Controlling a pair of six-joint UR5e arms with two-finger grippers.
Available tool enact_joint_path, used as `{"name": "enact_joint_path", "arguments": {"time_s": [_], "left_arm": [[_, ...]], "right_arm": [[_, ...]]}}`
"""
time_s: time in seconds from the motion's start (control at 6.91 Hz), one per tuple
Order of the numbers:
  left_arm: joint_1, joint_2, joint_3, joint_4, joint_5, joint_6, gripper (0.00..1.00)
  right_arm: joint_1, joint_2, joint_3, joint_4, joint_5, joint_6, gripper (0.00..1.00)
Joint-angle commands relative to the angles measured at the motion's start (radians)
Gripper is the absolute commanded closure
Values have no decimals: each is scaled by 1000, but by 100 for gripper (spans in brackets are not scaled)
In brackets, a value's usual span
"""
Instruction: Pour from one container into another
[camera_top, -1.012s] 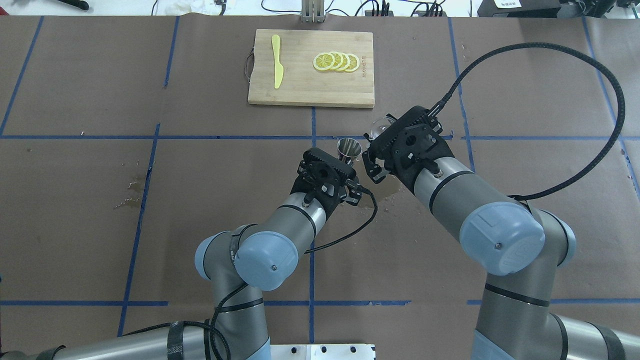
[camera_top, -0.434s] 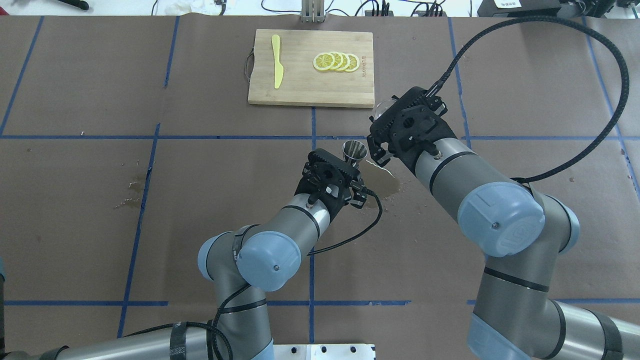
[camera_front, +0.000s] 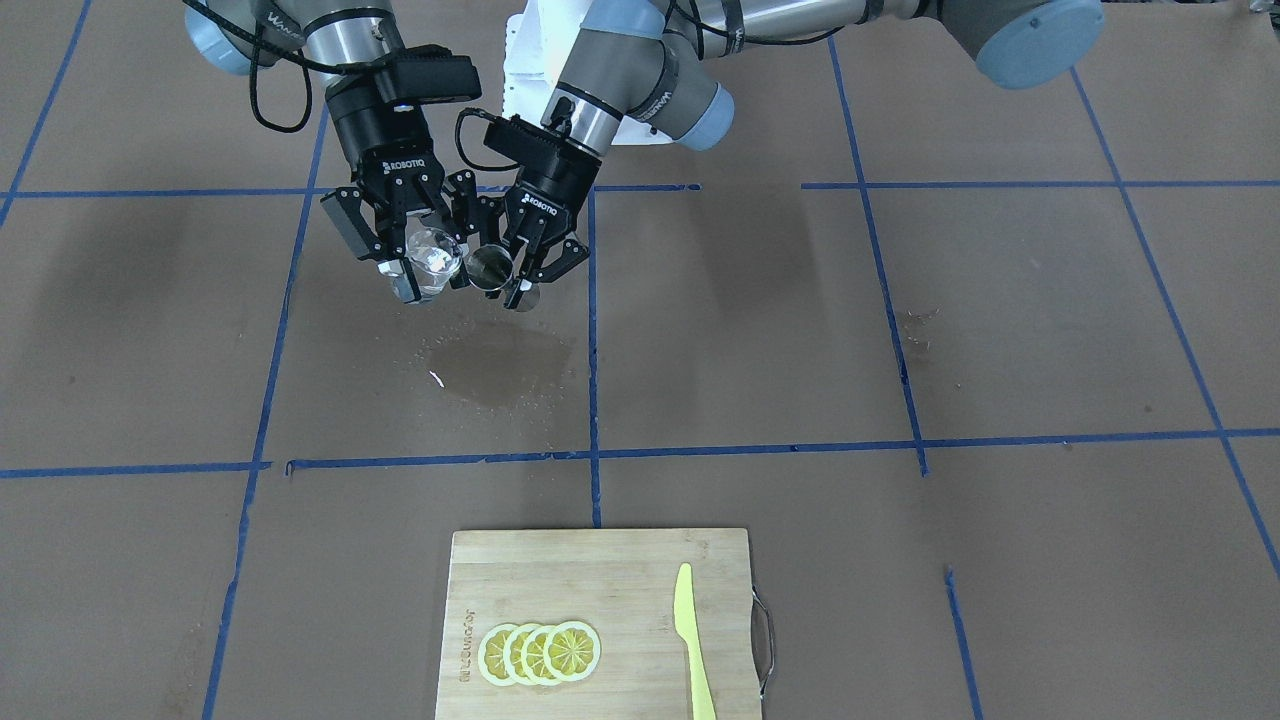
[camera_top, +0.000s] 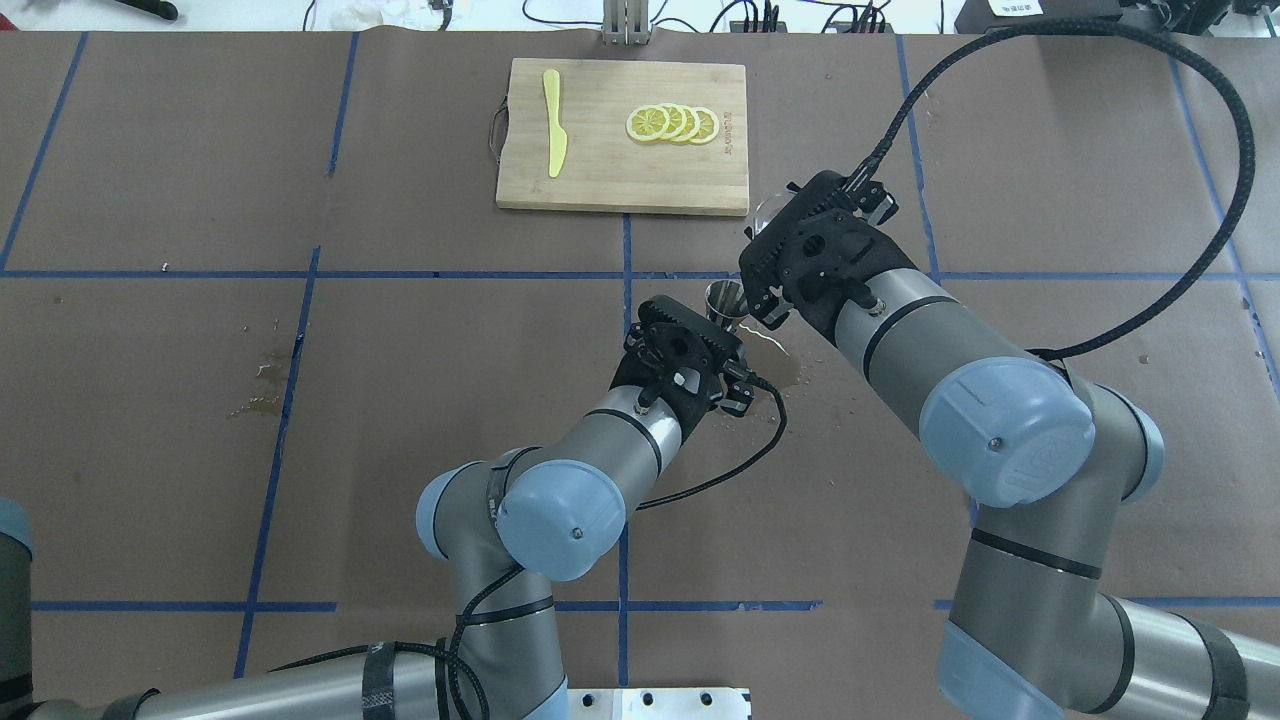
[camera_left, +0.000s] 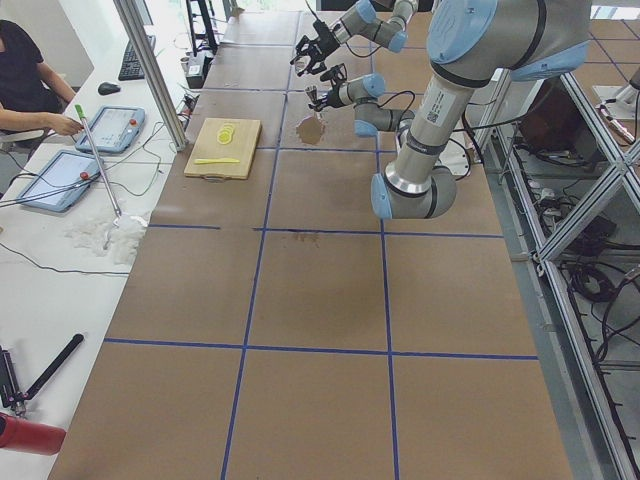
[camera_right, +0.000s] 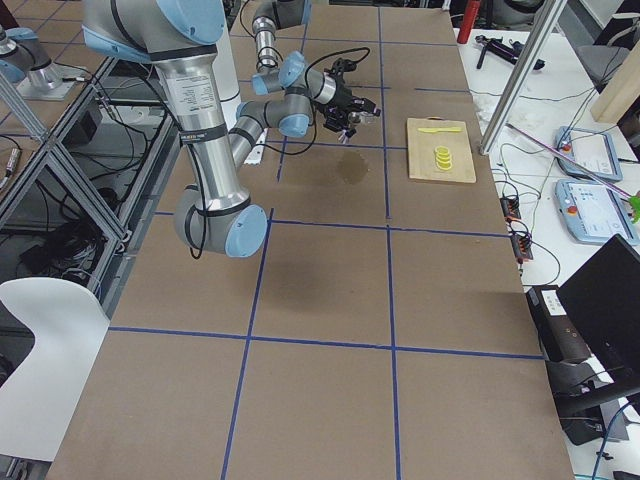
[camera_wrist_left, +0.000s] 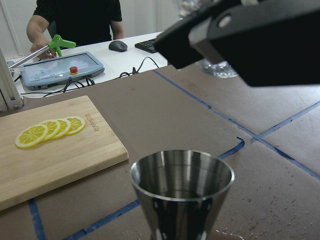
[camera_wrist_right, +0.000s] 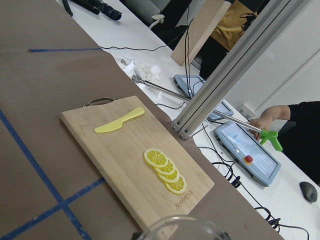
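My right gripper (camera_front: 428, 276) is shut on the small clear glass cup (camera_front: 432, 260) and holds it off the table. In the overhead view only the edge of the cup (camera_top: 762, 211) shows past the right hand. Beside it, my left gripper (camera_front: 500, 277) is shut on the steel hourglass jigger (camera_front: 489, 268), also lifted. The jigger (camera_top: 725, 300) sits just left of the right hand, well below the cup. In the left wrist view the jigger (camera_wrist_left: 181, 197) fills the bottom, mouth up, with the glass cup (camera_wrist_left: 218, 68) above and to its right. The cup's rim (camera_wrist_right: 183, 227) shows at the bottom of the right wrist view.
A dark wet patch (camera_front: 495, 358) lies on the brown table cover below both grippers. A bamboo cutting board (camera_top: 600, 170) with lemon slices (camera_top: 672, 123) and a yellow knife (camera_top: 553, 122) lies on the far side. Operators sit beyond the table's far edge.
The right gripper has carried the glass cup away from the robot, toward the board. The left gripper has shifted the jigger to the right, closer to the cup.
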Motion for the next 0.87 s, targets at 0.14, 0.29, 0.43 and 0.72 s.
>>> {"name": "enact_joint_path", "arguments": {"time_s": [0.14,0.29,0.43,0.72], "left_arm": [[-1,-3,4,-2,-2,1,100],[-1,-3,4,-6,-2,1,100],[-1,-3,4,-9,0,1,100],[0,-3,8,-9,-2,2,100]], "right_arm": [[4,-22,25,0,7,-82,100],[4,-28,26,0,7,-104,100],[2,-29,31,0,9,-107,100],[2,-29,34,0,9,-146,100]]}}
